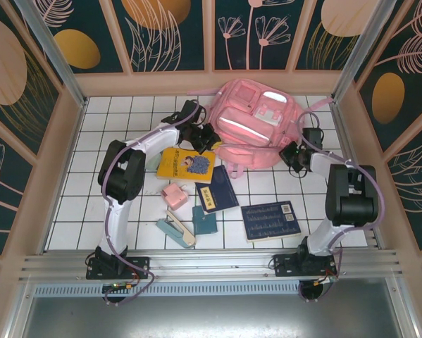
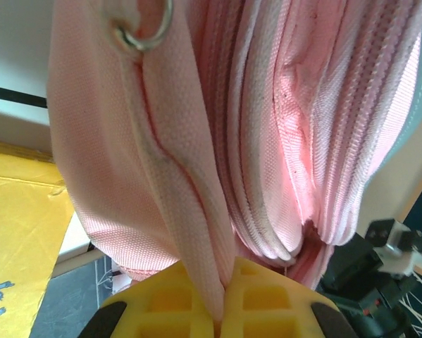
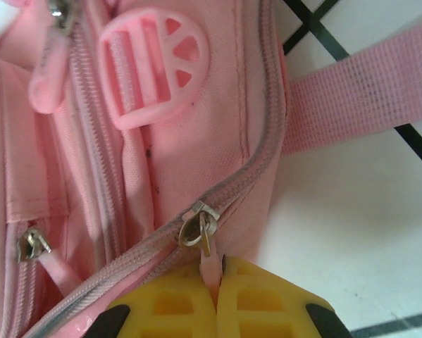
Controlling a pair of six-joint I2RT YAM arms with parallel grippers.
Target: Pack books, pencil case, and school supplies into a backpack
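The pink backpack [image 1: 253, 123] lies at the back middle of the tiled table. My left gripper [image 1: 199, 132] is at its left side, and in the left wrist view it [image 2: 222, 299] is shut on a pink fabric strip [image 2: 189, 176] of the backpack. My right gripper [image 1: 293, 152] is at the bag's right lower corner; in the right wrist view it [image 3: 216, 285] is shut on the pink zipper pull [image 3: 209, 264] under the metal slider [image 3: 196, 229]. A yellow book [image 1: 186, 164], a navy book [image 1: 216, 189] and a larger navy book [image 1: 270, 220] lie in front. The pencil case is out of view.
A pink squarish piece [image 1: 174, 195], a teal flat square [image 1: 204, 220] and a teal-and-cream stapler-like tool [image 1: 175, 232] lie near the front middle. A backpack strap [image 3: 358, 98] runs out over the tiles on the right. Walled panels enclose the table on three sides.
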